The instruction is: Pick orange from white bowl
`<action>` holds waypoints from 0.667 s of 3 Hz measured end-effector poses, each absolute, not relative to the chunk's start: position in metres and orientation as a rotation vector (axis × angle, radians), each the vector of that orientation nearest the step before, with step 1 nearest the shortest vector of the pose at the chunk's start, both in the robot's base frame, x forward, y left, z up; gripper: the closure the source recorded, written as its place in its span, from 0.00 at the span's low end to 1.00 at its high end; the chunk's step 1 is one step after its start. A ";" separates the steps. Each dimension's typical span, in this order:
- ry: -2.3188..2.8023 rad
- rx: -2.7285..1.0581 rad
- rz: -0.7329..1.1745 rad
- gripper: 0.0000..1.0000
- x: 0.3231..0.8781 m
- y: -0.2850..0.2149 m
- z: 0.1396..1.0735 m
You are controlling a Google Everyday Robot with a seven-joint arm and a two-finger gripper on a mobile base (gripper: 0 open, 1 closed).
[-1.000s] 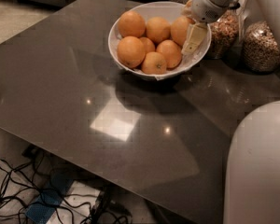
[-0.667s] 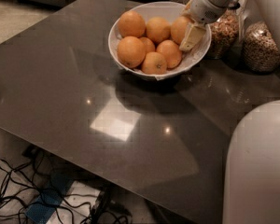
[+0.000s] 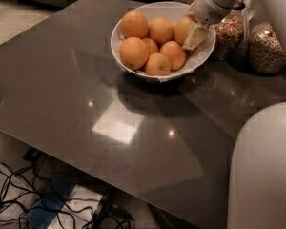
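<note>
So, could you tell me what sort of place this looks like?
Likely a kitchen or break area, perhaps in a lab: a bowl of oranges and jars of grain on a dark table, loose cables underneath. The gripper is over the bowl's right side.

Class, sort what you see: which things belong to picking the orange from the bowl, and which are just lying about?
Job: orange at the bowl's right side; white bowl; tool, at that orange.
Lying about: other oranges; glass jars of grains; table; floor cables.

tool (image 3: 191, 33) at orange (image 3: 180, 27), inside white bowl (image 3: 196, 63)
</note>
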State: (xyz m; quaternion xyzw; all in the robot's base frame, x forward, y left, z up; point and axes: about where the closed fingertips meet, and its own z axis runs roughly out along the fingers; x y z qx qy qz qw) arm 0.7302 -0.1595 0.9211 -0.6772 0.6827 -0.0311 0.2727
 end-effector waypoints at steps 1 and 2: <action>1.837 -1.822 -0.084 1.00 0.730 -0.160 0.921; 1.824 -1.819 -0.055 1.00 0.730 -0.157 0.920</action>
